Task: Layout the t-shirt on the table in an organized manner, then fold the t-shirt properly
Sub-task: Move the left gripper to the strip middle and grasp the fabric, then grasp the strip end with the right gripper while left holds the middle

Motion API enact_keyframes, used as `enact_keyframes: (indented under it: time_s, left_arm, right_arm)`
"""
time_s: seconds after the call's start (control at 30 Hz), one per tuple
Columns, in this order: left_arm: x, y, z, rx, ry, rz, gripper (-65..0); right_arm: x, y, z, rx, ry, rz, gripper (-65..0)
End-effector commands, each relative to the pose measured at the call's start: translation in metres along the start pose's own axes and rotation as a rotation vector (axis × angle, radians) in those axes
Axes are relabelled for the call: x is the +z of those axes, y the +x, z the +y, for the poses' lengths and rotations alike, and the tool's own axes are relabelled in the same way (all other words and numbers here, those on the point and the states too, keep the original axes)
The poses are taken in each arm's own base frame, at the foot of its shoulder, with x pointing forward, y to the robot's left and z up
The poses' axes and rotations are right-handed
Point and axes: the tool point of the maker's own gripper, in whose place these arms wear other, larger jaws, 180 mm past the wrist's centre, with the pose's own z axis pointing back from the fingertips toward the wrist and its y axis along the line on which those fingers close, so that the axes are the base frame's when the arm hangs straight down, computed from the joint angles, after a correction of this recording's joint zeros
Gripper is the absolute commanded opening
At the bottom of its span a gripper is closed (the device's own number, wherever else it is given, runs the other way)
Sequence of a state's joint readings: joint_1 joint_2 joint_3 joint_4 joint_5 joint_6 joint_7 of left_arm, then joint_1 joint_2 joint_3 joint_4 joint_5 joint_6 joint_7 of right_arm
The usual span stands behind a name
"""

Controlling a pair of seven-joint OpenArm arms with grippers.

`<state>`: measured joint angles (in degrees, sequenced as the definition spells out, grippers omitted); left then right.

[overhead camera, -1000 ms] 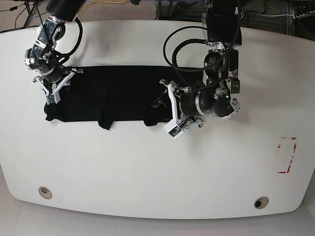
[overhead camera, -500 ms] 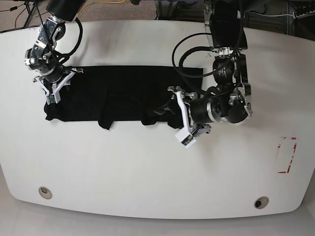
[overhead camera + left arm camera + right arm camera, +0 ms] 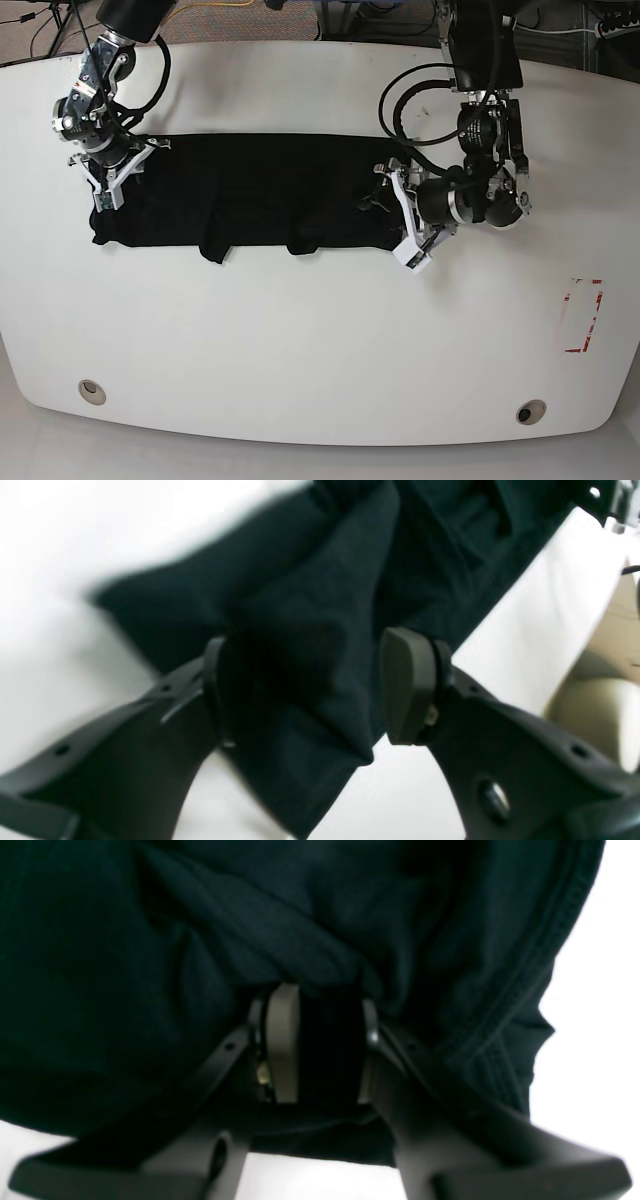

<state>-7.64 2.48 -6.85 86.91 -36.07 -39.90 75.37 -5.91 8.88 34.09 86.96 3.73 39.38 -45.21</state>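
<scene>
The t-shirt [image 3: 250, 195] is lying stretched lengthwise across the bench [image 3: 300, 340]; the right gripper [image 3: 108, 180] is pinching one end, while the left gripper [image 3: 398, 215], jaws parted, is straddling the other.

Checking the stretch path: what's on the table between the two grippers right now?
Only the t-shirt, a black band spanning from the right gripper to the left gripper. Nothing else lies on it there. Seen in the base view.
</scene>
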Motion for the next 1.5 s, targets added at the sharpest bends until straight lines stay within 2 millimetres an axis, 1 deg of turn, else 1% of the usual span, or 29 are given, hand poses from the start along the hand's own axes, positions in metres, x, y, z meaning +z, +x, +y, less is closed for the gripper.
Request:
enact_keyframes:
  time_s: [0.0, 0.07, 0.17, 0.2, 0.23, 0.27, 0.3, 0.37, 0.43, 0.57, 0.7, 0.73, 0.83, 0.93, 1.0, 1.03, 1.07, 1.13, 1.2, 1.3, 1.33, 1.37, 1.4, 1.47]
  left_arm:
    - [-0.001, 0.022, -0.007, -0.039, -0.025, -0.049, -27.9]
    - [-0.008, 0.022, -0.016, -0.069, -0.049, -0.026, -27.9]
    - [-0.018, 0.023, -0.036, -0.123, -0.096, 0.002, -27.9]
    - [-0.022, 0.026, -0.046, -0.150, -0.125, 0.008, -27.9]
    - [-0.023, 0.028, -0.051, -0.166, -0.141, 0.012, -27.9]
    - [-0.026, 0.034, -0.065, -0.207, -0.183, 0.023, -27.9]
    - [-0.028, 0.037, -0.073, -0.232, -0.210, 0.030, -27.9]
    - [-0.032, 0.041, -0.091, -0.284, -0.263, 0.046, -27.9]
    - [-0.034, 0.042, -0.104, -0.336, -0.301, 0.070, -27.9]
    - [-0.035, 0.039, -0.114, -0.424, -0.332, 0.132, -27.9]
    - [-0.034, 0.047, -0.119, -0.485, -0.327, 0.136, -27.9]
    - [-0.030, 0.051, -0.119, -0.508, -0.314, 0.128, -27.9]
    - [-0.021, 0.056, -0.108, -0.547, -0.260, 0.120, -27.9]
    - [-0.009, 0.070, -0.082, -0.545, -0.147, 0.074, -27.9]
    - [-0.005, 0.075, -0.068, -0.533, -0.090, 0.051, -27.9]
    - [-0.004, 0.074, -0.059, -0.517, -0.058, 0.046, -28.5]
    - [-0.004, 0.070, -0.053, -0.502, -0.037, 0.046, -29.9]
    - [-0.002, 0.063, -0.039, -0.474, 0.018, 0.046, -35.1]
    - [-0.002, 0.051, -0.028, -0.448, 0.060, 0.054, -42.4]
    - [-0.003, 0.035, -0.016, -0.418, 0.108, 0.067, -53.5]
    - [-0.003, 0.030, -0.013, -0.414, 0.117, 0.074, -55.4]
    - [-0.004, 0.020, -0.011, -0.407, 0.127, 0.089, -58.9]
    - [-0.004, 0.012, -0.008, -0.405, 0.141, 0.101, -60.4]
    - [-0.003, 0.000, -0.003, -0.403, 0.156, 0.120, -60.8]
  right_arm:
    - [0.000, -0.028, 0.001, 0.026, -0.008, 0.126, -49.9]
    - [0.000, -0.028, 0.001, 0.026, -0.008, 0.126, -49.9]
    - [0.000, -0.028, 0.001, 0.026, -0.008, 0.126, -49.9]
    - [0.000, -0.028, 0.001, 0.026, -0.008, 0.126, -49.9]
    - [0.000, -0.028, 0.001, 0.026, -0.008, 0.126, -49.9]
    - [0.000, -0.028, 0.001, 0.026, -0.008, 0.126, -49.9]
    - [0.000, -0.028, 0.001, 0.026, -0.008, 0.126, -49.9]
    - [0.000, -0.028, 0.001, 0.026, -0.008, 0.126, -49.9]
    - [0.000, -0.028, 0.001, 0.026, -0.008, 0.126, -49.9]
    - [0.000, -0.028, 0.001, 0.026, -0.008, 0.126, -49.9]
    - [0.000, -0.028, 0.001, 0.026, -0.008, 0.126, -49.9]
    - [0.000, -0.028, 0.001, 0.026, -0.008, 0.126, -49.9]
    - [0.000, -0.028, 0.001, 0.026, -0.008, 0.126, -49.9]
    - [0.000, -0.028, 0.001, 0.026, -0.008, 0.126, -49.9]
    - [0.000, -0.028, 0.001, 0.026, -0.008, 0.126, -49.9]
    - [0.000, -0.028, 0.001, 0.026, -0.008, 0.126, -49.9]
    - [0.000, -0.028, 0.001, 0.026, -0.008, 0.126, -49.9]
    - [0.000, -0.028, 0.001, 0.026, -0.008, 0.126, -49.9]
    - [0.000, -0.027, 0.000, 0.026, -0.008, 0.125, -49.9]
    - [0.000, -0.025, 0.001, 0.026, -0.008, 0.120, -49.9]
    - [0.000, -0.025, 0.001, 0.026, -0.008, 0.120, -49.9]
    - [-0.001, -0.024, 0.001, 0.026, -0.008, 0.119, -49.9]
    - [-0.001, -0.024, 0.001, 0.026, -0.008, 0.119, -49.9]
    - [-0.001, -0.023, 0.001, 0.026, -0.008, 0.117, -49.9]
